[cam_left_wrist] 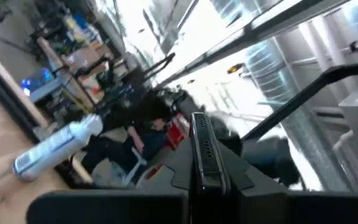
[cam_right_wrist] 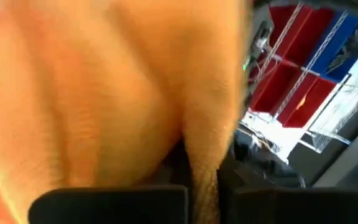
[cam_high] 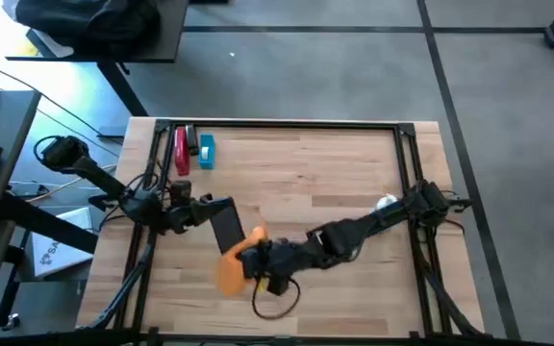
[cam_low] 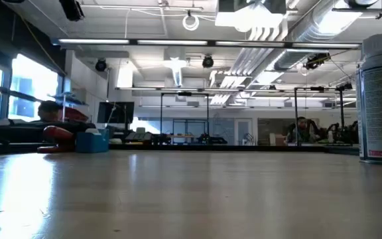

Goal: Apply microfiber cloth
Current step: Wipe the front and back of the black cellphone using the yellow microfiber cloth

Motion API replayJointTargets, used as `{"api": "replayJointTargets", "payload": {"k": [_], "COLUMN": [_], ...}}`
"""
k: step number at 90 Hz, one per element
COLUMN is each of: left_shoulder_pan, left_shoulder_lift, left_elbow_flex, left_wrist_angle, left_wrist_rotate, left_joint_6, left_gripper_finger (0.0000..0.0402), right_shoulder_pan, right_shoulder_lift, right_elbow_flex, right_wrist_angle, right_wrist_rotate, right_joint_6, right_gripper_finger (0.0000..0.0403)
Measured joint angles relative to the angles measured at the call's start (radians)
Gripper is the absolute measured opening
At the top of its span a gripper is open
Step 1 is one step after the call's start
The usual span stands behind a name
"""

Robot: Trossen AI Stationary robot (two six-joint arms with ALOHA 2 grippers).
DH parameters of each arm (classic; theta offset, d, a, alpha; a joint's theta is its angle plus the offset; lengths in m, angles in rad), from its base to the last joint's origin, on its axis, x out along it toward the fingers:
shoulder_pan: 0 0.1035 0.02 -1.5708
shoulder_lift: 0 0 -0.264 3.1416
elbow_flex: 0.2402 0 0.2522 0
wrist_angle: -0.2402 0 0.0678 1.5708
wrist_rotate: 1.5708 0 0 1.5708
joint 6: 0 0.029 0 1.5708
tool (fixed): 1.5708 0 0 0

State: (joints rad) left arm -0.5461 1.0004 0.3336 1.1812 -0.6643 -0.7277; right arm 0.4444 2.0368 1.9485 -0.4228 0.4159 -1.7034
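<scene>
Right now both arms meet at the tabletop's (cam_high: 354, 173) 7 o'clock area in the high view.

Left gripper (cam_high: 221, 206): reaches in from 9 o'clock, jaws clamped on the black phone (cam_high: 227, 225). Left wrist view shows the phone (cam_left_wrist: 207, 155) edge-on, standing up between the jaws.

Right gripper (cam_high: 250, 259): comes in from 3 o'clock, arm stretched low across the wood, jaws pinching the microfiber cloth (cam_high: 233, 267). Cloth is bright orange and bunched, touching the phone's near end and hanging just below it at 6 o'clock from the phone. Right wrist view: cloth (cam_right_wrist: 104, 93) fills most of the frame, a fold of it pinned down between the jaws.

Can't tell from above whether the cloth also rests on the wood or is lifted clear.

White spray can (cam_high: 386, 203) stands near the right edge at 3 o'clock, beside the right arm's base. Low view has it (cam_low: 381, 99) upright at the far right; left wrist view catches it (cam_left_wrist: 58, 144) too.

Red tool (cam_high: 181, 151) and a small blue item (cam_high: 206, 152) lie side by side in the far-left corner, 10 o'clock, well apart from both grippers. Low view shows the red (cam_low: 58, 135) and the blue (cam_low: 93, 142) there as well, neither arm in frame.
</scene>
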Motion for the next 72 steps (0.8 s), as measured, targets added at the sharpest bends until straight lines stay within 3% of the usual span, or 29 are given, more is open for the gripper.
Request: {"api": "replayJointTargets", "payload": {"k": [9,21,38,50,59,72], "left_shoulder_pan": [0.0,0.0,0.005,0.047,0.101,0.166], "left_shoulder_lift": [-0.031,-0.051,-0.032,0.014,0.058,0.134], "left_elbow_flex": [0.004,0.003,0.003,0.003,0.009,0.027], "left_wrist_angle": [0.007,0.009,0.078,0.127,0.124,0.121], "left_wrist_rotate": [-0.053,-0.137,-0.285,-0.291,-0.279,-0.28], "left_joint_6": [0.032,0.094,0.218,0.217,0.099,-0.1], "left_gripper_finger": [0.0008,0.0008,0.0008,0.0008,0.0008,0.0008], "right_shoulder_pan": [0.031,0.054,0.067,0.069,0.064,0.035], "right_shoulder_lift": [0.002,-0.002,-0.006,-0.008,-0.008,0.012], "right_elbow_flex": [-0.001,-0.001,-0.001,-0.001,-0.001,-0.001], "right_wrist_angle": [0.007,-0.007,-0.139,-0.187,-0.168,-0.067], "right_wrist_rotate": [0.083,0.295,0.64,0.858,0.875,0.891], "right_joint_6": [0.054,0.196,0.673,1.054,1.028,0.792], "right_gripper_finger": [0.0,0.0,0.0,0.0,0.0,0.0]}}
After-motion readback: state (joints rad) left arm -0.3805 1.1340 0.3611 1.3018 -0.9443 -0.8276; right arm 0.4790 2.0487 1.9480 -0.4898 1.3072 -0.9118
